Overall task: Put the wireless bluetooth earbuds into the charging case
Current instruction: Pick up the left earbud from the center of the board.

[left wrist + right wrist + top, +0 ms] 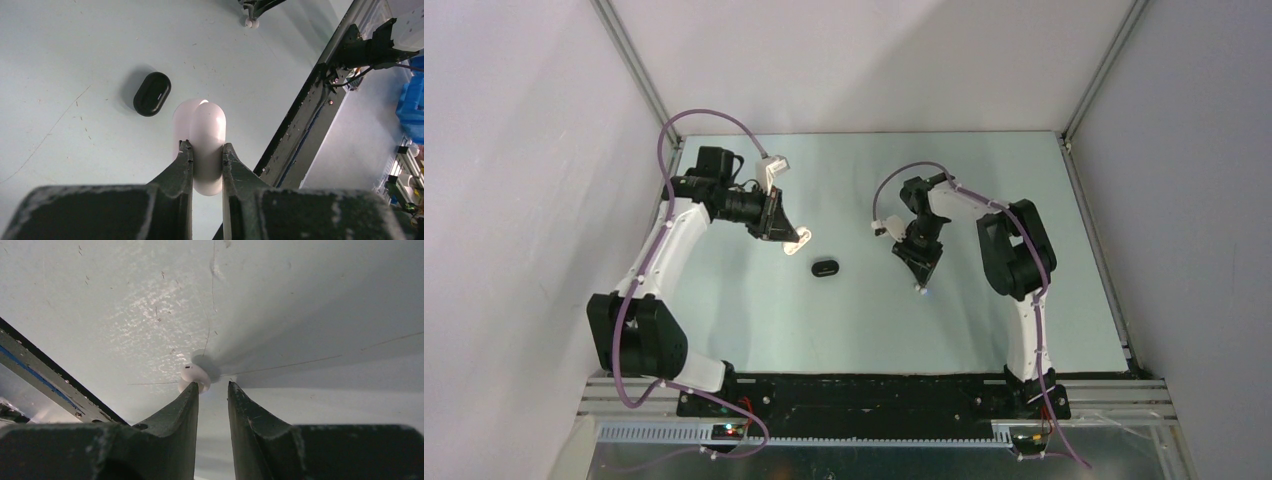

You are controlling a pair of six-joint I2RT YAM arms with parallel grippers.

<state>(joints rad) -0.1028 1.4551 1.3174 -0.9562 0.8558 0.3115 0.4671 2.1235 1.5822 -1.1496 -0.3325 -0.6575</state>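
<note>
My left gripper (786, 236) is shut on a white oval charging case (208, 131), held above the table with its two halves showing one behind the other; it also shows in the top view (798, 240). A black oval case (826, 267) lies shut on the table between the arms, also in the left wrist view (152, 93). One tiny white earbud (194, 375) lies on the table at the tip of my right gripper's left finger, not between the fingers. My right gripper (212, 388) is narrowly open, empty, pointing down over the bud (921, 290). The other earbuds are out of view.
The table's black front rail (300, 115) runs near the held case, with cables and blue items beyond it. The enclosure's walls and metal frame posts (1092, 75) bound the table at the back and sides.
</note>
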